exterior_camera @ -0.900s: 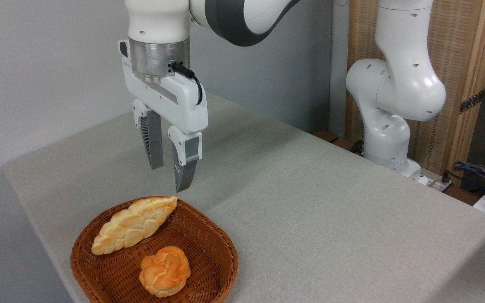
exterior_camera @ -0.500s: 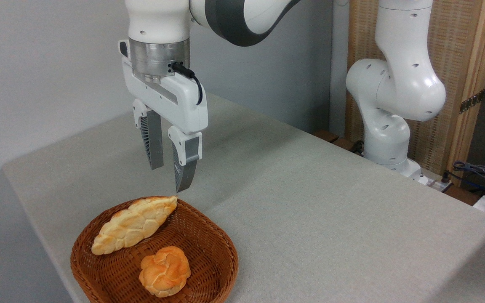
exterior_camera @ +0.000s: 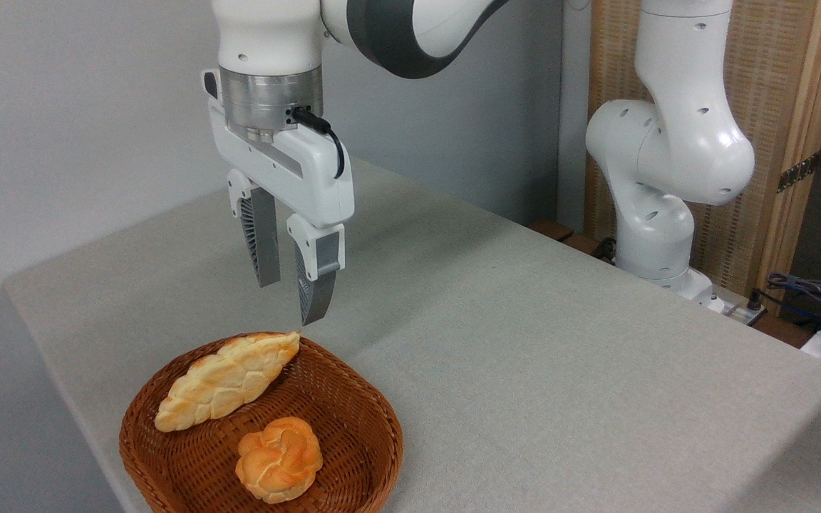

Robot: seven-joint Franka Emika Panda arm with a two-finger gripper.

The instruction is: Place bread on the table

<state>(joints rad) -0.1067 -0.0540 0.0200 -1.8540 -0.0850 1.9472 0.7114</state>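
Note:
The bread [exterior_camera: 227, 380], a long pale golden braided loaf with pointed ends, lies slanted across the left side of a brown wicker basket [exterior_camera: 353, 420] at the near left of the table [exterior_camera: 524, 356]. My gripper [exterior_camera: 289, 303] hangs above the loaf's upper right tip, a short way over the basket's far rim. Its two grey ribbed fingers [exterior_camera: 262, 242] point down with a wide gap between them, and nothing is held.
A small round orange knotted bun [exterior_camera: 279, 458] sits in the basket in front of the loaf. The arm's white base [exterior_camera: 656, 235] stands beyond the table's far right edge, with cables [exterior_camera: 809, 292] beside it. A grey wall runs behind the table on the left.
The gripper has shifted very slightly to the right; the loaf, bun and basket have not moved.

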